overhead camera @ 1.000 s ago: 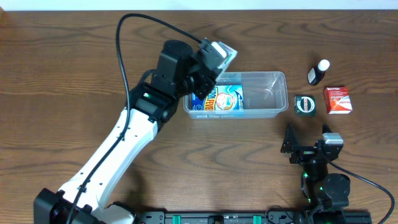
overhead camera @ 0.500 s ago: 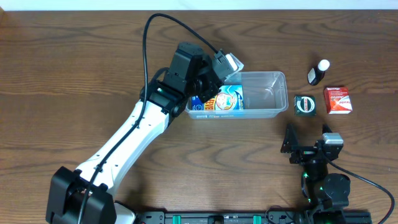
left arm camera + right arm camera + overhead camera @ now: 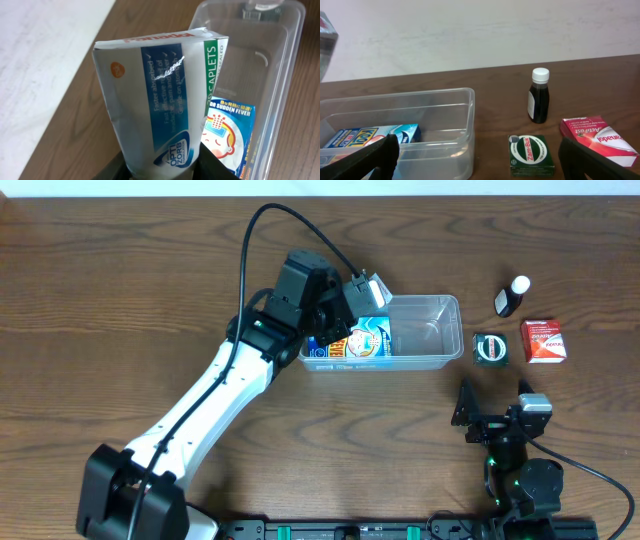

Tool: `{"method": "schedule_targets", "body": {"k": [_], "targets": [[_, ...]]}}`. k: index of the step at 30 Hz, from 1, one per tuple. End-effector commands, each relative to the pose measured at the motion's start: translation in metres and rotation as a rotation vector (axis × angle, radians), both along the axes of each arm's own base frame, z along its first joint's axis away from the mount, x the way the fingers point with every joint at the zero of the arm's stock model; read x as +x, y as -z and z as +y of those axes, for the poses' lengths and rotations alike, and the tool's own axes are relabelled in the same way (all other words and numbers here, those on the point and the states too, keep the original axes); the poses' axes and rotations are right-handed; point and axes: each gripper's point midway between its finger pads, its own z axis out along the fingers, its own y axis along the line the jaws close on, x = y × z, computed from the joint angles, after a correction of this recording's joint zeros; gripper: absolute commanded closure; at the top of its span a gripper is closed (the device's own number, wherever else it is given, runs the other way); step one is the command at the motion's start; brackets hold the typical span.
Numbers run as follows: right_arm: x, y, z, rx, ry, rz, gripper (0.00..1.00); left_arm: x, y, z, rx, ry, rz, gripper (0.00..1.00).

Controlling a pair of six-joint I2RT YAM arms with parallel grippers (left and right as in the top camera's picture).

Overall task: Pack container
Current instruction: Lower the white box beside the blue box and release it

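the container (image 3: 428, 332) sits on the table (image 3: 120, 300), far of centre and slightly right. packed: one blue fever-patch box (image 3: 362, 340), flat in its left end. one caplets box (image 3: 160, 100) is pinched in the left gripper (image 3: 167, 170) over that end, not yet released. outside, to the right: one green box (image 3: 490, 348), one red box (image 3: 544, 340), one dark bottle (image 3: 512, 296). the right gripper (image 3: 477, 155) sits near, fingers spread, holding nothing. judged progress: one of five items packed, one in hand, three left.
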Motion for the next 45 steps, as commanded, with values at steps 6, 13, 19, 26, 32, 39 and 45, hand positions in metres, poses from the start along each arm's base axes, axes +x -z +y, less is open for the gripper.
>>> {"method": "schedule_targets", "body": {"k": [6,13,19,26,32,39,45], "targets": [[0.000,0.001,-0.002,-0.015,0.008,0.003,0.01,0.003,0.052,-0.004,0.086,0.042,0.071,0.67],[0.000,0.001,-0.002,-0.015,0.008,0.003,0.01,0.015,0.081,0.011,0.207,0.001,0.060,0.66],[0.000,0.001,-0.002,-0.015,0.008,0.003,0.01,0.013,0.093,0.013,0.234,0.006,0.084,0.66],[0.000,0.001,-0.002,-0.015,0.009,0.003,0.01,0.012,0.096,0.016,0.271,0.040,0.069,0.66],[0.000,0.001,-0.002,-0.015,0.008,0.003,0.01,0.010,0.099,0.020,0.291,0.050,0.077,0.66],[0.000,0.001,-0.002,-0.015,0.008,0.003,0.01,0.018,0.100,0.036,0.297,0.020,0.084,0.67],[0.000,0.001,-0.002,-0.015,0.008,0.003,0.01,0.022,0.101,0.043,0.300,0.008,0.085,0.66]]}}
